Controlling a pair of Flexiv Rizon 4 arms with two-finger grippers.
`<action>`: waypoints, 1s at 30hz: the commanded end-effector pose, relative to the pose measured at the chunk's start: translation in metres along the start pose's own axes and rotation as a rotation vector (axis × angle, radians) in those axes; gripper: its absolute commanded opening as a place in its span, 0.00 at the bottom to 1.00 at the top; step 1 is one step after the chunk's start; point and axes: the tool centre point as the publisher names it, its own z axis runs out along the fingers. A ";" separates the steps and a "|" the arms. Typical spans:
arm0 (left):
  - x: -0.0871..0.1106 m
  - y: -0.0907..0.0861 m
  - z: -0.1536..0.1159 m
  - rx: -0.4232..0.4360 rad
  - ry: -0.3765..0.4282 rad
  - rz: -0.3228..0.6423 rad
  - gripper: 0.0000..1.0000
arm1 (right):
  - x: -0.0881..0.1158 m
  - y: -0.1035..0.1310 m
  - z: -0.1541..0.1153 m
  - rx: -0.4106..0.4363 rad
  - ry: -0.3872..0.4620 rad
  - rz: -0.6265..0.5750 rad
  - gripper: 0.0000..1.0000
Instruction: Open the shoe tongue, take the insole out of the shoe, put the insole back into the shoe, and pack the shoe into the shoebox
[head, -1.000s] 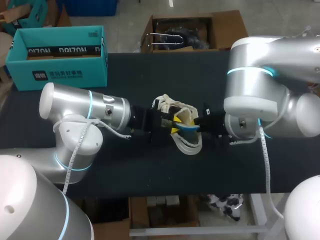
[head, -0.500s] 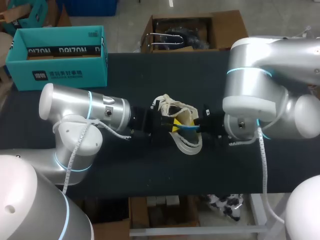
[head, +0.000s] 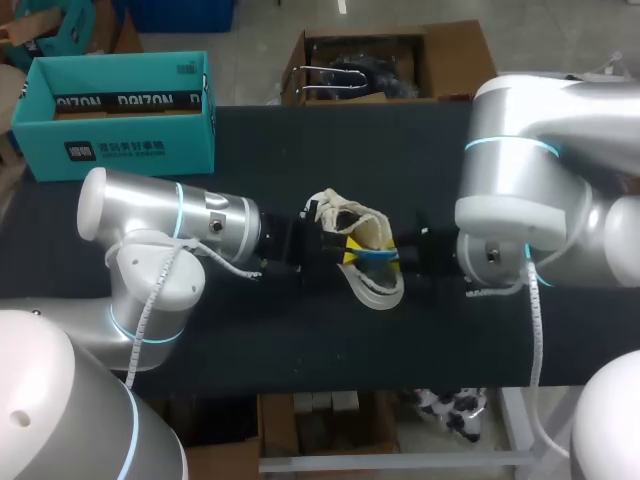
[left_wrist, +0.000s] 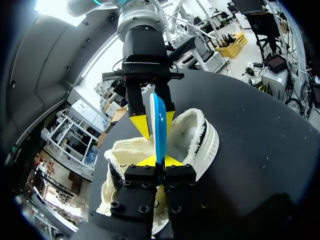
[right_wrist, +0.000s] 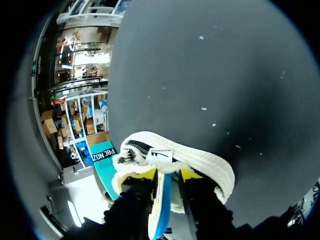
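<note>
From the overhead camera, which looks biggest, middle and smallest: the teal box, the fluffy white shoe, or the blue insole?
1. The teal shoebox, clearly largest.
2. The white shoe.
3. The blue insole, smallest; only a thin strip of it shows.

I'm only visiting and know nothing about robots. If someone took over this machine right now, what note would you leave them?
The left gripper is shut on the blue insole. The right gripper is closing on the same insole from the opposite side.
The insole stands on edge over the opening of the shoe; its lower edge is hidden. The shoe lies mid-table between the arms. The shoebox sits open at the far left corner, no shoe in it.
Done, apparently: insole gripped. Left: seat it back, pack the shoe.
</note>
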 end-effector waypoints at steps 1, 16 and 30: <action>0.000 0.003 0.004 0.001 -0.003 0.000 0.00 | -0.004 -0.005 0.001 0.007 0.065 -0.008 0.14; -0.002 0.003 0.007 0.002 -0.006 -0.002 0.00 | 0.009 -0.013 -0.002 0.056 0.093 -0.059 0.00; -0.005 0.026 0.012 -0.046 -0.018 -0.019 0.00 | 0.010 -0.002 0.028 0.087 0.037 -0.052 0.00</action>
